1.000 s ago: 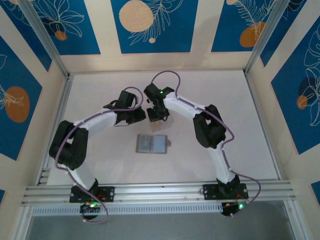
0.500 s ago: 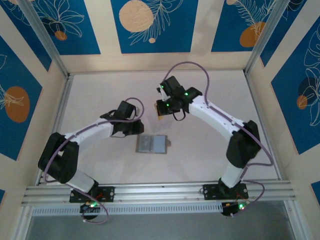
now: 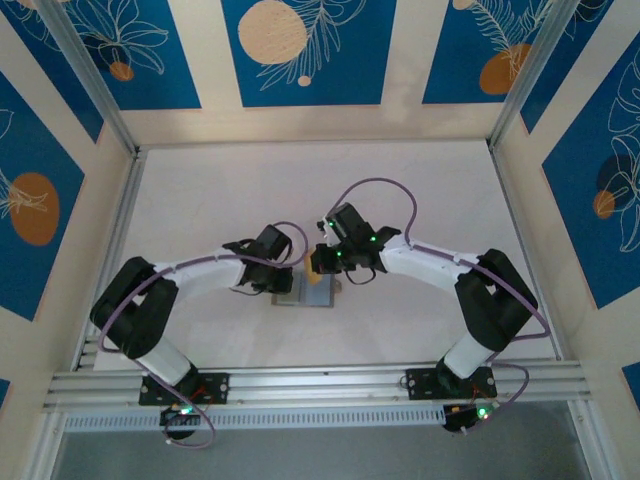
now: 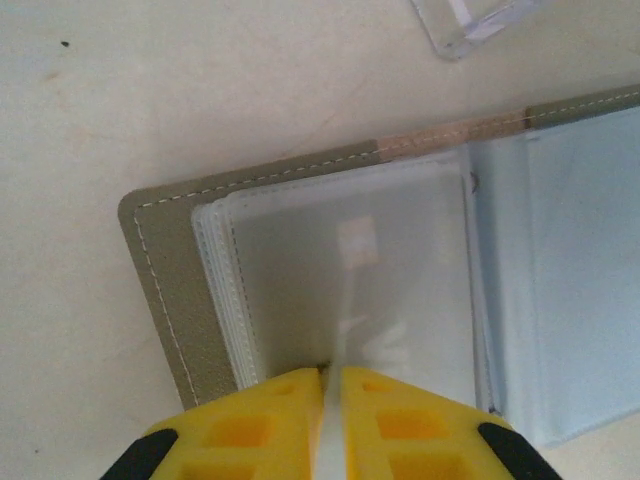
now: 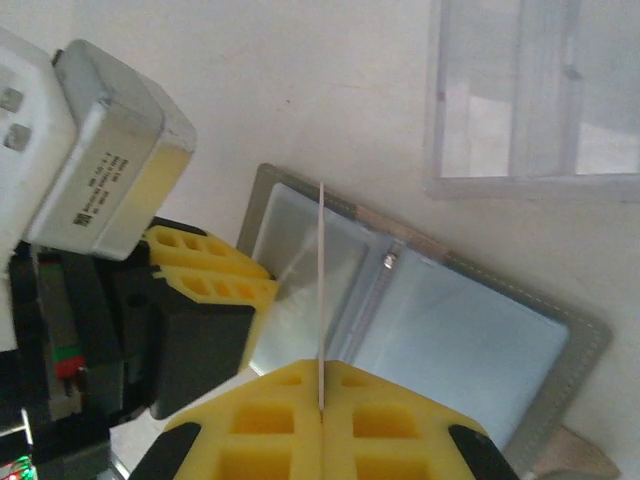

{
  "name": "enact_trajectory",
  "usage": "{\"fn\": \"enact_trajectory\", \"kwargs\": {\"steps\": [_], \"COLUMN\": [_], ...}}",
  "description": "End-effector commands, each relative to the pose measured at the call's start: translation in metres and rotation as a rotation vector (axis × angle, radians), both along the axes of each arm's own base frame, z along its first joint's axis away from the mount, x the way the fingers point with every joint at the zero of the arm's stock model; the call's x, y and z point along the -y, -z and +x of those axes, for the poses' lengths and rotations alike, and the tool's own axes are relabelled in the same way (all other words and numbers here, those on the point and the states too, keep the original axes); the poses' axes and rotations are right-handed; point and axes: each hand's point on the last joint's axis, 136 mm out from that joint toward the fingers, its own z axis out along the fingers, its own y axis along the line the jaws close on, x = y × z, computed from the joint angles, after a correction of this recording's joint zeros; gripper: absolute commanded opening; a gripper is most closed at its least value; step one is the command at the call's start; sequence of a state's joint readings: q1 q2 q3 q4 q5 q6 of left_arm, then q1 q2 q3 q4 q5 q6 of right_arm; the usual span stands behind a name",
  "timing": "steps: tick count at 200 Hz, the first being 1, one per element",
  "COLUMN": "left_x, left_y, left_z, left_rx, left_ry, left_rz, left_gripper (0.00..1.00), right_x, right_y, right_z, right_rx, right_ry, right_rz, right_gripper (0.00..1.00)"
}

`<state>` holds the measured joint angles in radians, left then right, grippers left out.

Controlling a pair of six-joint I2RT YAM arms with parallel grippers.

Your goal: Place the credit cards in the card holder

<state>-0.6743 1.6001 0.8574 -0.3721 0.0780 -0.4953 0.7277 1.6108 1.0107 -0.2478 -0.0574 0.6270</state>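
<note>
The card holder [image 4: 160, 290] lies open on the table, grey outside, with clear sleeves and pale-blue lining [image 5: 470, 340]. My left gripper [image 4: 330, 375] is shut on one clear sleeve at the left half, which lies flat. My right gripper [image 5: 321, 400] is shut on a thin credit card [image 5: 321, 290], seen edge-on, standing upright just over the holder's left half beside the left fingers [image 5: 210, 275]. From above, both grippers, left [image 3: 290, 280] and right [image 3: 322, 268], meet over the card holder [image 3: 312, 298], which they partly cover.
A clear plastic case [image 5: 530, 90] lies just beyond the holder, its corner [image 4: 470, 20] close to the holder's far edge. The holder's tan snap tab [image 5: 565, 455] sticks out on the right side. Bare table surrounds the work spot.
The right arm has swung from the far middle back toward me and brought the card over the holder. The left gripper has moved back toward me onto the holder's left half.
</note>
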Motion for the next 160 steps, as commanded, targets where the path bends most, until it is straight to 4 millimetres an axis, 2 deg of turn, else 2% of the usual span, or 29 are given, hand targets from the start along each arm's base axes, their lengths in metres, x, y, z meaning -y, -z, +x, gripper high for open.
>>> {"fn": "enact_trajectory", "kwargs": {"steps": [1,77,131,160], "left_x": [-0.026,-0.038,-0.037,-0.038], "left_y": [0.029,0.040,0.042,0.043], "left_z": [-0.020,-0.034,-0.036,-0.037], "left_rx": [-0.055,-0.082,-0.093,-0.097], "left_ry": [-0.001,-0.032,-0.028,-0.025], "left_rz": [0.127,0.145,0.142,0.144], "left_gripper": [0.14,0.14,0.14,0.14], "right_x": [-0.017,-0.029,-0.018,-0.014], "right_y": [-0.018,0.016,0.036,0.040], "right_z": [0.006,0.005,0.002,-0.002], "right_rx": [0.049,0.078,0.107,0.111], "right_ry": [0.016,0.072,0.141,0.162], "right_rz": [0.118,0.123,0.077,0.079], "right_gripper": [0.00,0.00,0.00,0.00]}}
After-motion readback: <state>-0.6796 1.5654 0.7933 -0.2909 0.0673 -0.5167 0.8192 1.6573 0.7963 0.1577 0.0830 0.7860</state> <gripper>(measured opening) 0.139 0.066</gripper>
